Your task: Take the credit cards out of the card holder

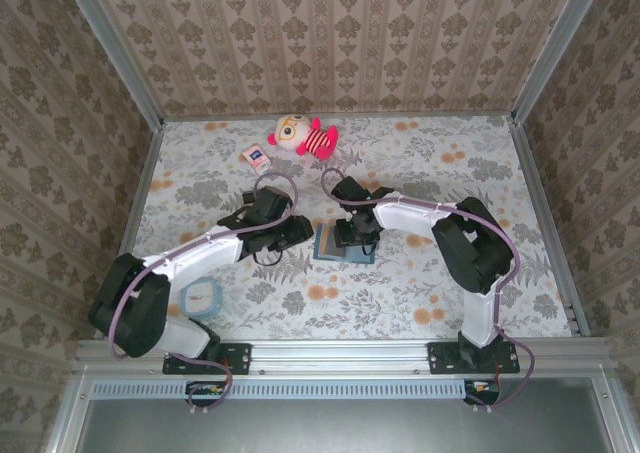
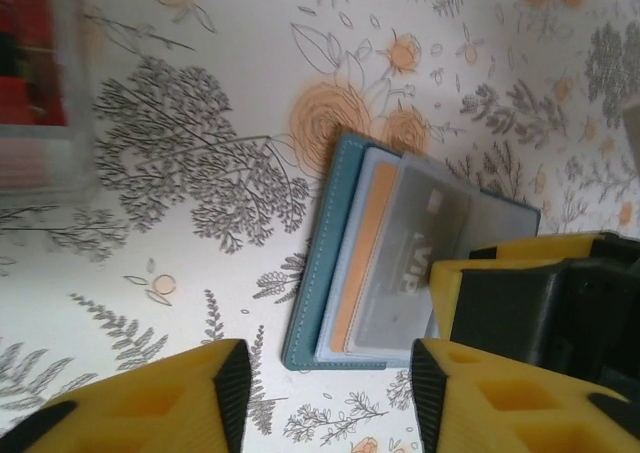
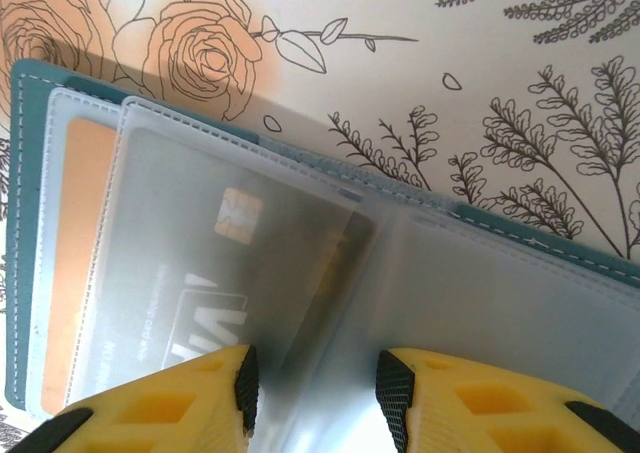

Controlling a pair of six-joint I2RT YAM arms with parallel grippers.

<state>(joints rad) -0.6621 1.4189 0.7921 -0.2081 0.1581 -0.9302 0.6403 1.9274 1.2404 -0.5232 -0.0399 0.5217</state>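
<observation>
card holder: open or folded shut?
Open. The card holder lies spread on the table, clear pockets facing up, a grey card and an orange card tucked inside.

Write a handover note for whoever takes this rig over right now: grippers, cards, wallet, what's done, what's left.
Left gripper: open, empty, hovering beside the teal-blue folding card holder.
Right gripper: open, poised over the holder's clear plastic sleeves, not visibly gripping.
Holder lies open on the floral table. The tan-orange card and grey chip card both sit in their pockets.
Done: holder opened. Left: pull out both cards.
</observation>
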